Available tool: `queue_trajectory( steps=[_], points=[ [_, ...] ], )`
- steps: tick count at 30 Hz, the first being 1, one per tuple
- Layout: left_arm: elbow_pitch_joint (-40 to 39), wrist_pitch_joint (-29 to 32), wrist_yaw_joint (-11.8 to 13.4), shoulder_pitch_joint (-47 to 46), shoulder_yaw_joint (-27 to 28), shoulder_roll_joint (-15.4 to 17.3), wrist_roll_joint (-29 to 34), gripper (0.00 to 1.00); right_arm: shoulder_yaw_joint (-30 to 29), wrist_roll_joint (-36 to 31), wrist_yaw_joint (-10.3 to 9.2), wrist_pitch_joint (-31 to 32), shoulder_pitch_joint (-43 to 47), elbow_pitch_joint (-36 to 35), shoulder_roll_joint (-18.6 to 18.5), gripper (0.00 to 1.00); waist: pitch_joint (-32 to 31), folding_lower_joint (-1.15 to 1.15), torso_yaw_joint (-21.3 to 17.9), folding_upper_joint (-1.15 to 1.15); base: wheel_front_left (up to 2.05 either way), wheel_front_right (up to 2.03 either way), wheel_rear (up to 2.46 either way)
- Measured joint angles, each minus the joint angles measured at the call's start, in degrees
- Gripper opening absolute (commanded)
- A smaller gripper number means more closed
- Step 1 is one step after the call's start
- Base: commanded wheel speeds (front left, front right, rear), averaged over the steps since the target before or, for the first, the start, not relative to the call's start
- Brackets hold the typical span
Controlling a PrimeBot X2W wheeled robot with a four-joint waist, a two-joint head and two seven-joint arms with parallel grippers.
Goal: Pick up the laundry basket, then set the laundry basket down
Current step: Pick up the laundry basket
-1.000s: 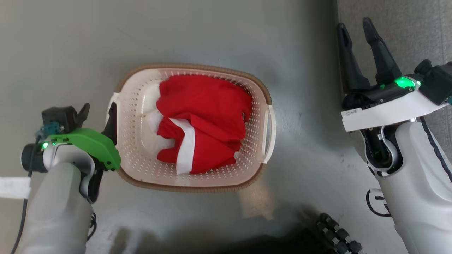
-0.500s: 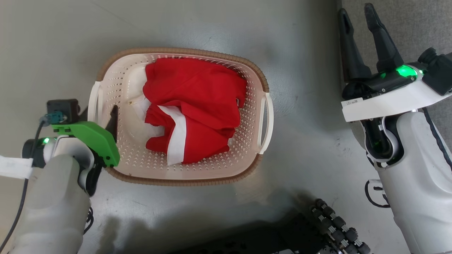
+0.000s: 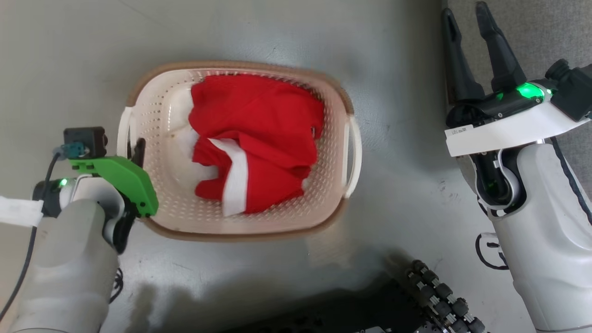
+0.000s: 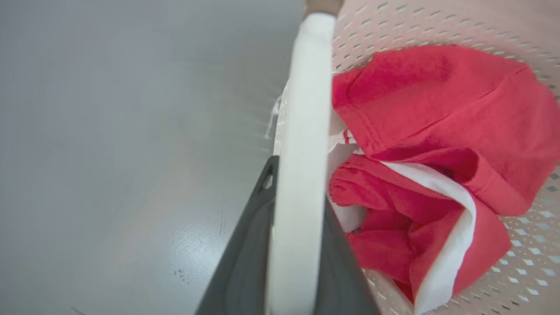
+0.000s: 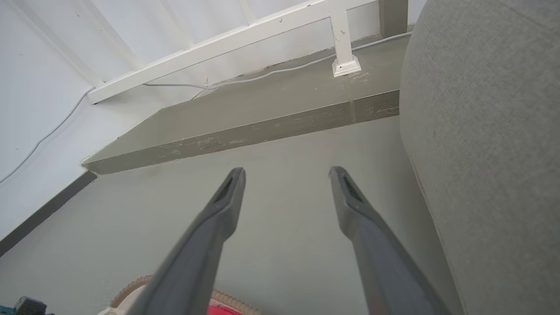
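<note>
The laundry basket is cream, perforated, with a brown rim, and sits on the grey floor at the centre of the head view. A red and white garment lies crumpled inside it. My left gripper is at the basket's left side, shut on the white left handle. In the left wrist view one dark finger lies on each side of that handle at my left gripper. My right gripper is open and holds nothing, well to the right of the basket's right handle. The right wrist view has my right gripper over bare floor.
A grey upholstered piece stands at the far right, close beside my right fingers. A raised floor step and a white railing post lie ahead of the right gripper. My black wheeled base is at the bottom.
My left gripper's fingers have come together on the basket's left handle. The basket now looks blurred and slightly shifted. The camera moved over the last second. The right gripper stays open.
</note>
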Motion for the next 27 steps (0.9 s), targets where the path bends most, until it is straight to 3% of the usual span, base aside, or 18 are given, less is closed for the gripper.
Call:
queue_trajectory(
  steps=[16,27],
  points=[
    [3.09,-2.5,0.04,0.3,-0.76,-2.81,-9.58,0.0,0.35,0.23,0.0,0.0,-0.16,2.45,0.8,1.0,-5.54,0.0,0.18,0.0,0.0,0.0,0.0],
    [4.93,-3.27,0.05,0.98,-0.73,-3.49,-12.59,0.0,1.11,0.33,0.0,0.0,0.03,2.19,0.56,1.0,-6.67,0.0,0.03,0.0,0.0,0.0,0.0]
  ],
)
